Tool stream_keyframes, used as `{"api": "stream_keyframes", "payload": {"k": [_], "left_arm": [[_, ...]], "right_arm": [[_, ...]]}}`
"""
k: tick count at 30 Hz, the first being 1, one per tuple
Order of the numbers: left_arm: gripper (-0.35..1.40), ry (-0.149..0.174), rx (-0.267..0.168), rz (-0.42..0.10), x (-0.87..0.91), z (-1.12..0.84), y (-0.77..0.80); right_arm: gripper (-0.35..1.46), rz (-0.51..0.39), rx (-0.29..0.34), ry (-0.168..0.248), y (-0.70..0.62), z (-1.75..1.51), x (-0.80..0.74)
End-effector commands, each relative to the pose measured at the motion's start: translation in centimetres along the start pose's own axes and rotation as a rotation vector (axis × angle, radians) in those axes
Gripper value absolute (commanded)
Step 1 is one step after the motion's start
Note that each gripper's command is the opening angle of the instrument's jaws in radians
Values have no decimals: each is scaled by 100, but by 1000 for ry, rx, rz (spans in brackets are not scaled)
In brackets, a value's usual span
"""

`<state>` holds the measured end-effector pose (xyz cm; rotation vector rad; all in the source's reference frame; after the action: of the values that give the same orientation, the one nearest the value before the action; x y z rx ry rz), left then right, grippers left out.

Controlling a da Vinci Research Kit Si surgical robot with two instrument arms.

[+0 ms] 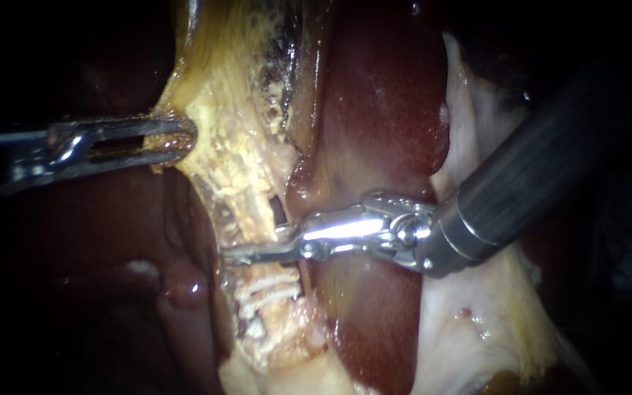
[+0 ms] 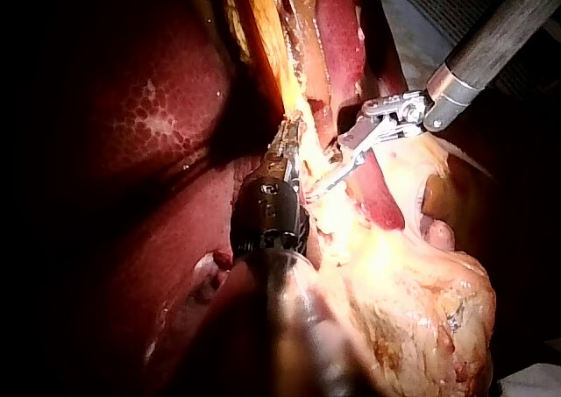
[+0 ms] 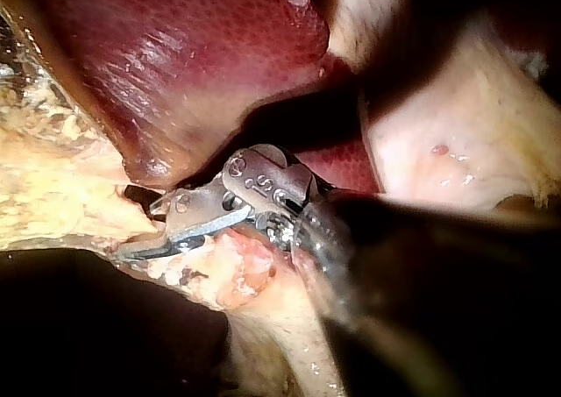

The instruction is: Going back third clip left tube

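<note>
While my left instrument (image 1: 175, 140) comes in level from the left, its slotted jaws are closed on the edge of a band of yellow tissue (image 1: 221, 95) and hold that edge out to the left. The tube (image 1: 249, 212) lies just to the right of that grip and lower down. It is a pale, ragged strand that continues down from the yellow band, with its long axis running top to bottom and leaning slightly to the right. Lower on the tube, several white clips (image 1: 268, 287) lie across it, stacked close together; I cannot count them with certainty. Just above the clips, the thin jaws of my right instrument (image 1: 239, 254) lie crosswise over the tube, almost at a right angle to it, with their tips reaching just past its left side. The endoscope view and the right wrist view both seem to show a narrow gap between these jaws, so I judge them slightly open and gripping nothing, with the tube between or just behind them. To the right, the joint of this instrument crosses the dark red liver (image 1: 382, 124), and its dark shaft rises to the upper right. Backing off therefore looks like a straight pull to the right along the jaws' own line, away from the tube. The clips sit so near below the jaws that any downward drift could catch them.
</note>
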<state>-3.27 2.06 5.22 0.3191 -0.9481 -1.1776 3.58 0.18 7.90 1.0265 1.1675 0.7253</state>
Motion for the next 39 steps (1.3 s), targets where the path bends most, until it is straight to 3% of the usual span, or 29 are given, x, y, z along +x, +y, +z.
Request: {"api": "stream_keyframes", "payload": {"k": [1,7,8,9,12,16,18,21,29,39], "left_arm": [[-35,0,-1,0,0,0,0],[-35,-1,-1,0,0,0,-1],[-35,-1,-1,0,0,0,-1],[-35,-1,-1,0,0,0,-1],[-35,-1,-1,0,1,-1,-1],[-35,-1,-1,0,1,-2,-1],[-35,-1,-1,0,1,-2,-1],[-35,-1,-1,1,1,-3,-1],[-35,-1,-1,1,1,-4,-2],[-35,-1,-1,1,2,-4,-2]], "right_arm": [[-35,0,0,0,0,0,0],[-35,-6,0,0,0,0,0],[-27,-36,2,-3,1,0,0],[-2,-83,1,-5,2,1,1],[39,-159,1,-10,5,1,2],[60,-269,-79,23,8,4,3],[60,-304,-97,23,8,3,3],[60,-338,-70,7,6,-1,0],[60,-535,-61,-12,1,-17,-7],[60,-626,-46,-19,-6,-44,-18]]}}
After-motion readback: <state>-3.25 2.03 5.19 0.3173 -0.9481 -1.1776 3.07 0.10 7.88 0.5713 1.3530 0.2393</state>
